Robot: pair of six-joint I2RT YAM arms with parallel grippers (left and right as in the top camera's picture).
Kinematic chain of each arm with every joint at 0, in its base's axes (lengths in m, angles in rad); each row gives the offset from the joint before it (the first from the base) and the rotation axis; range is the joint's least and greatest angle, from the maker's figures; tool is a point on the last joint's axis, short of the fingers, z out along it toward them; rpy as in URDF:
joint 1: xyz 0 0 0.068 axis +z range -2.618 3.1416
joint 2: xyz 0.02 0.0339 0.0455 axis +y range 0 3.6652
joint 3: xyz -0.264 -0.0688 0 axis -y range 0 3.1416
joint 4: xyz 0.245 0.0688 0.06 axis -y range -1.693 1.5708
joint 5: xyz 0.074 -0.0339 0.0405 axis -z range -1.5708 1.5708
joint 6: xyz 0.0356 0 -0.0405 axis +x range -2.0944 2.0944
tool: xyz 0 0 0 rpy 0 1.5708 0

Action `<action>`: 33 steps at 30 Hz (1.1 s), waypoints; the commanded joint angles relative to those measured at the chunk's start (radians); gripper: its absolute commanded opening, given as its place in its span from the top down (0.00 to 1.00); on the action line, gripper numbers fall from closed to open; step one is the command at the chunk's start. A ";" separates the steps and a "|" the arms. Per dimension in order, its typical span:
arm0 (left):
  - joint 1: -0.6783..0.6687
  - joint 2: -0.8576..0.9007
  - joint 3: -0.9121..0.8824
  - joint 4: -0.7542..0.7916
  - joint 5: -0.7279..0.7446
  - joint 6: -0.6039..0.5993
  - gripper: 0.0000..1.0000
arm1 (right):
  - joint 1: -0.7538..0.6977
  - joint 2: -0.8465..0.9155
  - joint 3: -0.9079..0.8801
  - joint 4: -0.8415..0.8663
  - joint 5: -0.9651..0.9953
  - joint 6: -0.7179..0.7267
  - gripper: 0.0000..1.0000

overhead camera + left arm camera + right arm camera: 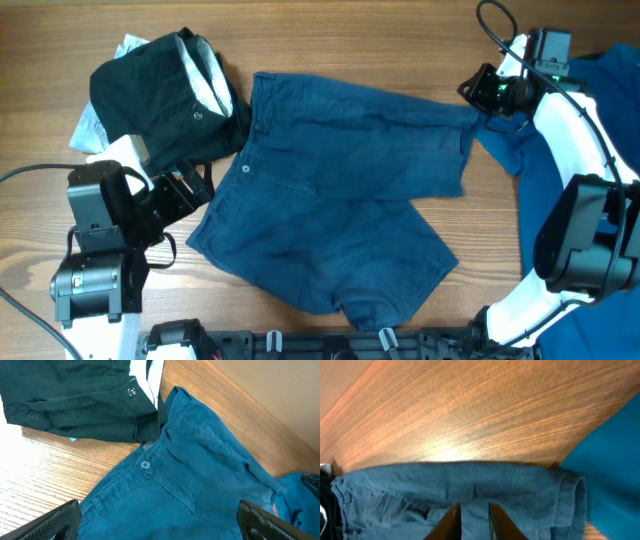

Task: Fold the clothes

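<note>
Because the shorts (340,190) lay spread flat across the middle of the surface (380,40), waistband (252,130) to the left and both legs fanned out to the right, the step in hand looked like the first fold, one leg brought over the other. The right end effector (474,515) sat at the hem of the far leg with its fingers drawn close. Only a thin strip of cloth showed between them, and I could not tell whether they actually pinched it. The left end effector (159,510) hung over the waistband near the pale button (145,465), fingers spread wide and holding nothing.

To fold well, the right side would want a firm bite on both layers at the hem corner. It should then lift just enough to clear the cloth and carry the far leg onto the near one, hem to hem. The left would do best pinning the waistband so the body did not drag. The black garment (150,90) lay against the waistband and the blue shirt (520,150) just beside the hem, so either could snag.
</note>
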 commanded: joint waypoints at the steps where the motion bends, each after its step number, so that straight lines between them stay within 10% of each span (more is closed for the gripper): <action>1: 0.002 -0.001 0.020 0.002 0.016 0.016 0.00 | -0.003 -0.005 0.009 -0.057 0.056 -0.024 0.71; 8: 0.002 -0.001 0.020 0.001 0.016 0.016 0.00 | 0.002 0.056 -0.090 -0.096 0.185 0.050 0.53; 16: 0.002 -0.001 0.020 -0.004 0.016 0.016 0.00 | 0.002 0.081 -0.095 0.154 0.006 0.000 0.95; 33: 0.002 -0.001 0.020 0.002 0.016 0.016 0.00 | -0.016 0.103 -0.095 0.414 0.021 0.156 0.96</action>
